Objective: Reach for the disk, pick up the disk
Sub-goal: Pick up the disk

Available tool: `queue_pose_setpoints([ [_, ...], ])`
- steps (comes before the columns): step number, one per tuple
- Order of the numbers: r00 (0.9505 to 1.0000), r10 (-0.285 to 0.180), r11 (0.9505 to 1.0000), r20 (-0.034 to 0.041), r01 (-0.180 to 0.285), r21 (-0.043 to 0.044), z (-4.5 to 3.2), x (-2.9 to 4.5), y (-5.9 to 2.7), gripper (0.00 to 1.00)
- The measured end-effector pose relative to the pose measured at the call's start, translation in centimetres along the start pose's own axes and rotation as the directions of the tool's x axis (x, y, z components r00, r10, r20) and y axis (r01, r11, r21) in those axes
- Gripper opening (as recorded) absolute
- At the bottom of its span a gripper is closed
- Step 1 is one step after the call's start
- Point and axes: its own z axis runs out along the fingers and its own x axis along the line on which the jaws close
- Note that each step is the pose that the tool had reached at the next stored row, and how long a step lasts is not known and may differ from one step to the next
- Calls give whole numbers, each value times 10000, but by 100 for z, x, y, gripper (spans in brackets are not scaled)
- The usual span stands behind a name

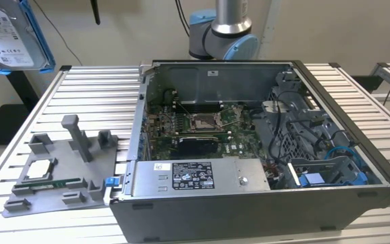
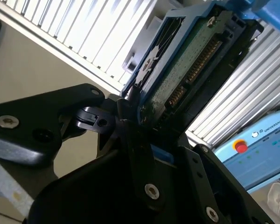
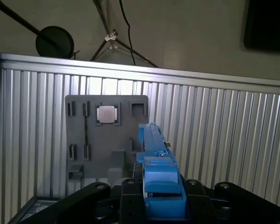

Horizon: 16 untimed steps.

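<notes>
- In the first wrist view, the end effector [image 3: 161, 193] is clamped on the disk [image 3: 154, 144] by its blue frame.
- In the exterior view, the disk is raised well above the slatted worktop [image 1: 79, 91], away from the open computer case [image 1: 249, 208].

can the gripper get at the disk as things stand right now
Yes, it seems so: the gripper looks shut on the disk, whose blue frame sits edge-on between the fingers in the first wrist view, held above the slatted table. Nothing is in the way.
</notes>
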Motion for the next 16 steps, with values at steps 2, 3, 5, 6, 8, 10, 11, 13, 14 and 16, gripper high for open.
queue_pose_setpoints([
  [2,10000,-1,10000,-1,1,0,0,1,-2,0],
  [3,10000,-1,10000,-1,1,-1,0,0,-2,0],
  [5,10000,-1,10000,0,1,-1,0,0,-3,0],
  [6,10000,-1,10000,-1,1,-1,0,0,-3,0],
  [8,10000,-1,10000,-1,1,-1,0,1,-5,0],
  [10,10000,-2,10000,-1,2,-1,0,1,-15,0],
  [11,10000,-2,10000,-1,2,-1,0,2,-21,0],
  [13,10000,-1,10000,0,1,-1,1,3,-42,0],
  [14,10000,-2,10000,-1,2,0,1,4,-57,0],
  [16,10000,-1,10000,0,1,-1,2,6,-88,0],
])
